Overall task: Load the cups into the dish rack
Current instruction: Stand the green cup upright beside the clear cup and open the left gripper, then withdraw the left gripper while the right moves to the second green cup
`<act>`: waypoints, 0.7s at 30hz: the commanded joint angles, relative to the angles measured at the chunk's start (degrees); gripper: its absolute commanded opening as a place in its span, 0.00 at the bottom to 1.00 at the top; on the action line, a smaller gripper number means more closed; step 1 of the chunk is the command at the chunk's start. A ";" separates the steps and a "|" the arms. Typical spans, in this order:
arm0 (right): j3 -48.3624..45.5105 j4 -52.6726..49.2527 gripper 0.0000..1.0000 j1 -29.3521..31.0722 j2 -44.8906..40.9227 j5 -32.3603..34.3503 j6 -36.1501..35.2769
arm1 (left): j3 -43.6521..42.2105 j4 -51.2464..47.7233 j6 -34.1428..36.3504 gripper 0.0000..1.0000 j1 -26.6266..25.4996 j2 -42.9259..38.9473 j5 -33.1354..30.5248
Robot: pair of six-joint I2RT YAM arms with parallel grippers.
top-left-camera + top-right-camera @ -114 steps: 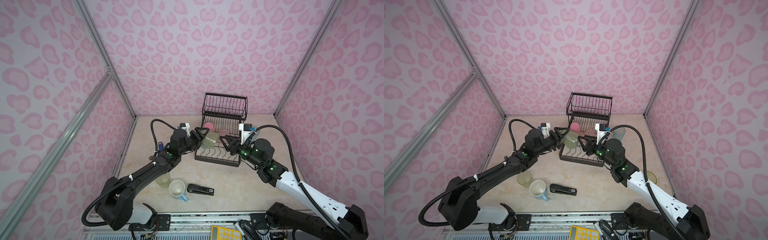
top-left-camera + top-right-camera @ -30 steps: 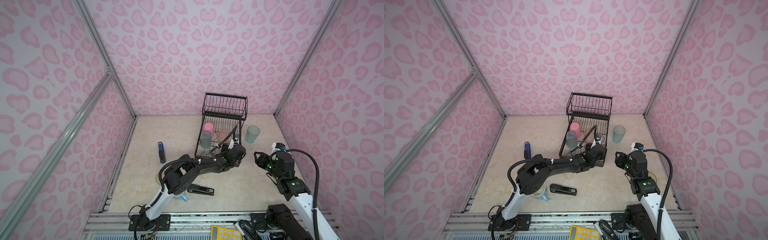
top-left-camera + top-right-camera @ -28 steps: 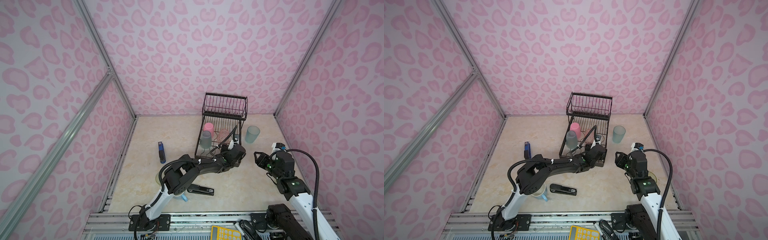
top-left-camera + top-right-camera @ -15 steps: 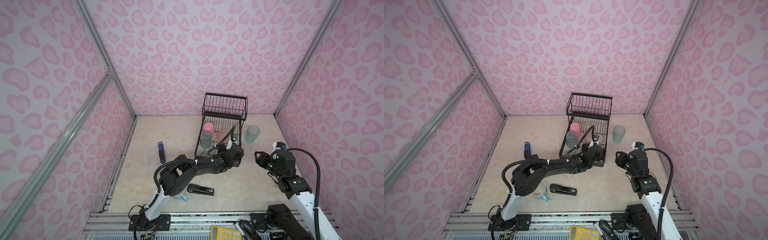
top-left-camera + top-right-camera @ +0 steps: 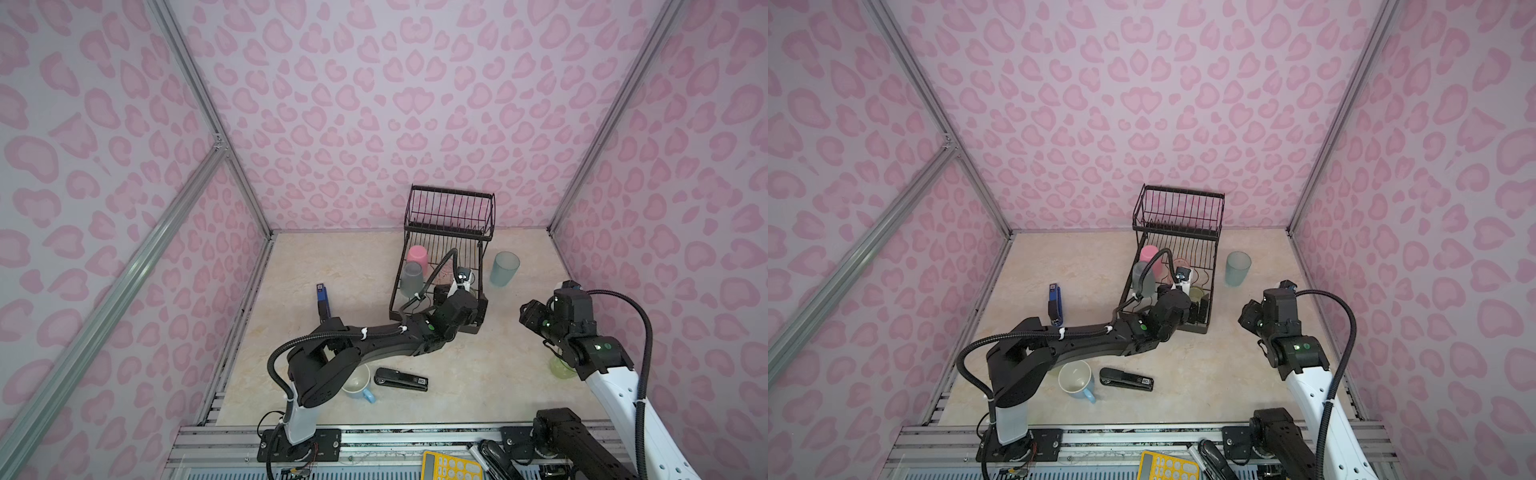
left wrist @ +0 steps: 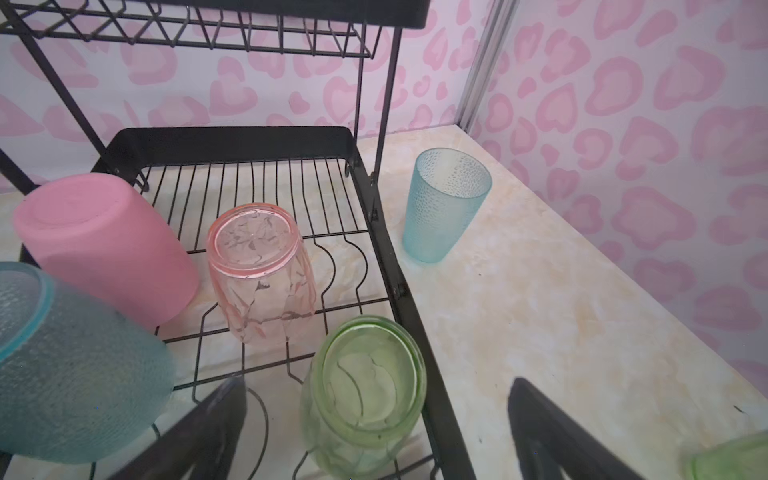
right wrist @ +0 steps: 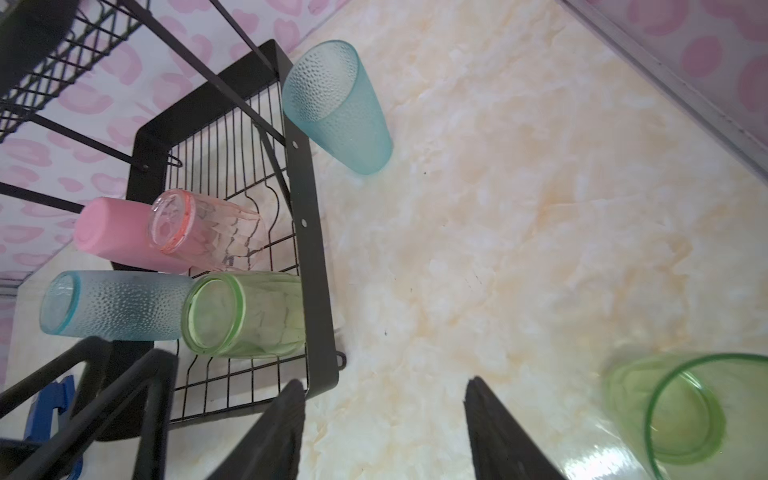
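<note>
The black wire dish rack [image 5: 449, 208] [image 5: 1177, 208] stands at the back. Its lower tray [image 6: 232, 143] holds a pink tumbler [image 6: 104, 245], a frosted blue-grey tumbler [image 6: 70, 374], a pinkish ribbed cup [image 6: 262, 270] and a clear green ribbed cup [image 6: 365, 399], all bottom up. My left gripper [image 6: 378, 386] [image 5: 469, 307] is open at the tray's front right corner, its fingers wide on either side of the green ribbed cup and not touching it. My right gripper [image 7: 385, 382] [image 5: 525, 318] is open over bare table. Between it and the wall stands a green cup [image 7: 681, 415].
A frosted blue tumbler [image 5: 503, 269] [image 7: 336, 108] stands upright just right of the rack. A light-blue mug [image 5: 1077, 380] and a black stapler [image 5: 1125, 380] lie near the front, by the left arm's base. A blue stapler [image 5: 322, 301] lies left of the rack.
My left gripper's jaws have spread wider, away from the green ribbed cup, which stays in the tray. The right gripper's jaws have opened a little. Both arms have shifted a lot.
</note>
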 commanded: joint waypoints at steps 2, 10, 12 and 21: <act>2.62 -7.90 0.61 -1.47 1.12 3.52 2.18 | -1.84 0.96 -0.28 1.00 -0.12 -4.13 2.97; 5.54 -12.29 0.61 -5.14 2.33 1.76 1.83 | -6.40 -2.33 -0.29 0.99 0.01 -12.84 5.06; 6.52 -13.52 0.61 -5.44 2.55 2.16 1.68 | -6.72 -4.65 -0.78 0.99 -0.02 -14.42 4.70; 8.15 -19.50 0.60 -8.92 4.89 5.19 1.73 | -12.86 -7.91 -3.09 0.99 0.07 -21.07 5.52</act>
